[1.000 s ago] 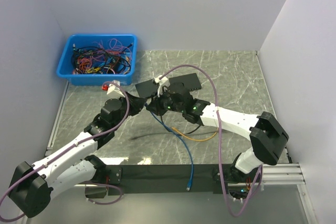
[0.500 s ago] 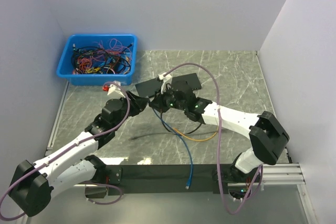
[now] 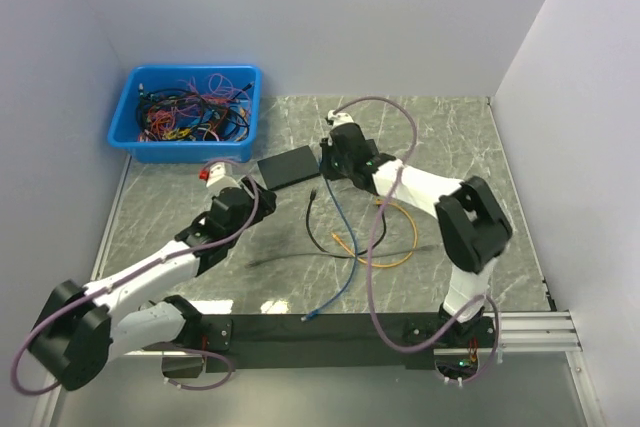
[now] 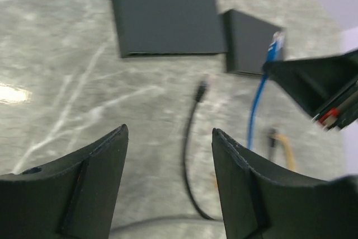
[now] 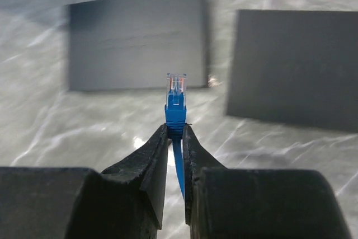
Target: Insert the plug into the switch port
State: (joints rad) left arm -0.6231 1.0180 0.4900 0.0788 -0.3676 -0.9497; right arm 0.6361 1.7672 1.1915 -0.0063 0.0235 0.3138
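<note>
A blue cable's clear-tipped plug (image 5: 176,90) sticks out beyond the fingertips of my right gripper (image 5: 175,131), which is shut on it. That plug (image 4: 275,42) hangs above the table in front of two flat black boxes (image 5: 137,37) (image 5: 293,65); I cannot tell which is the switch, and no port shows. From above, one box (image 3: 288,165) lies left of the right gripper (image 3: 333,169). My left gripper (image 4: 169,132) is open and empty, a little short of the nearer box (image 4: 162,18), low over the marble (image 3: 265,195).
A loose black cable's plug (image 4: 201,90) lies between my left fingers and the boxes. An orange cable (image 3: 385,247) loops on the table; the blue cable (image 3: 345,247) trails to the front rail. A blue bin (image 3: 187,112) of tangled cables stands at the back left.
The two grippers were together over the box. My left gripper has opened and drawn back left; my right gripper has carried the blue plug toward the back right.
</note>
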